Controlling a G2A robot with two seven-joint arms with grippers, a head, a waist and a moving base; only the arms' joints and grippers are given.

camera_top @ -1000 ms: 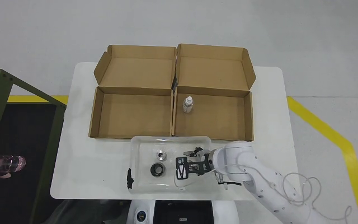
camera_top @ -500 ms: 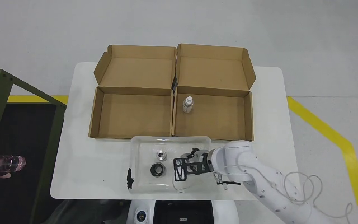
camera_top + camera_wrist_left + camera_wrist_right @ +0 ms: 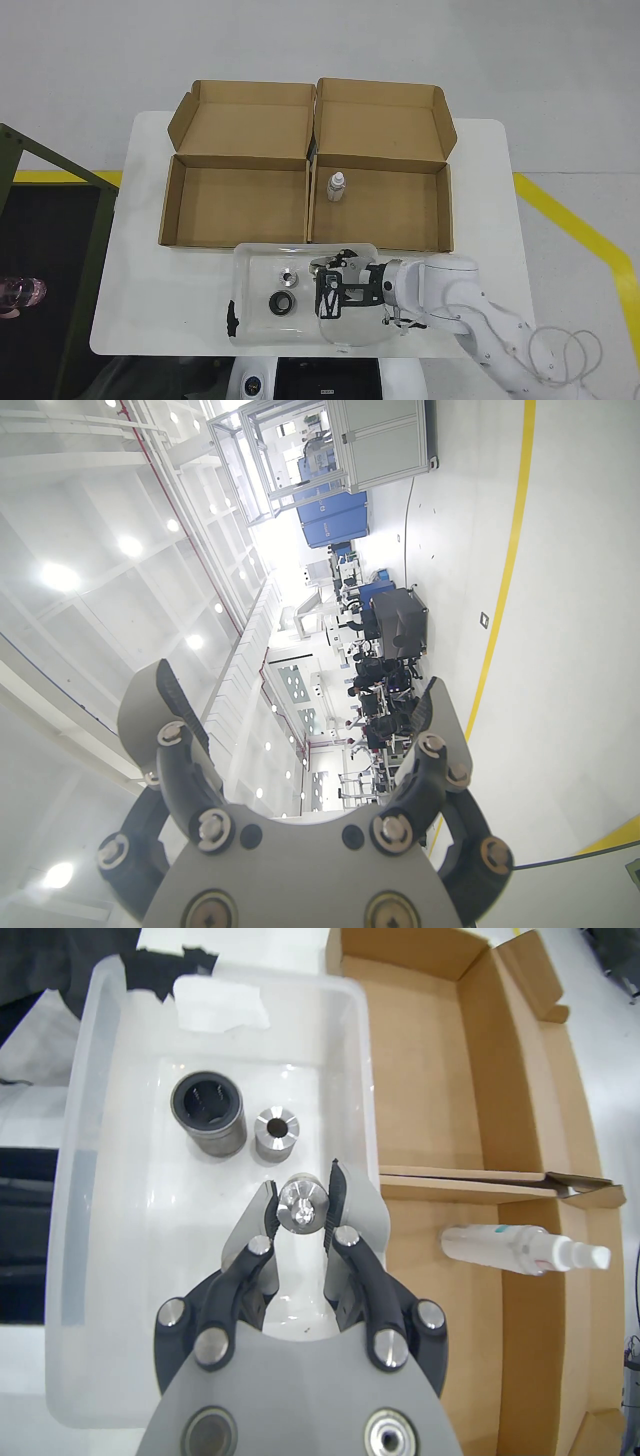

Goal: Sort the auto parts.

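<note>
Right wrist view: part [image 3: 302, 1217] end-on in hand [image 3: 303, 1202]

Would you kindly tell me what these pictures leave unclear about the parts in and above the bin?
Shiny metal part, right wrist view: lower body hidden by its own top and the right end effector.
Dark sleeve, same view: bore lost in shadow.
Held part, top view: covered by that end effector.

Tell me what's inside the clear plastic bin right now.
Inside the clear bin are a dark sleeve and a small slotted metal collet; a shiny round part is clamped by the right gripper above the bin. The bin floor beneath that gripper is covered.
</note>
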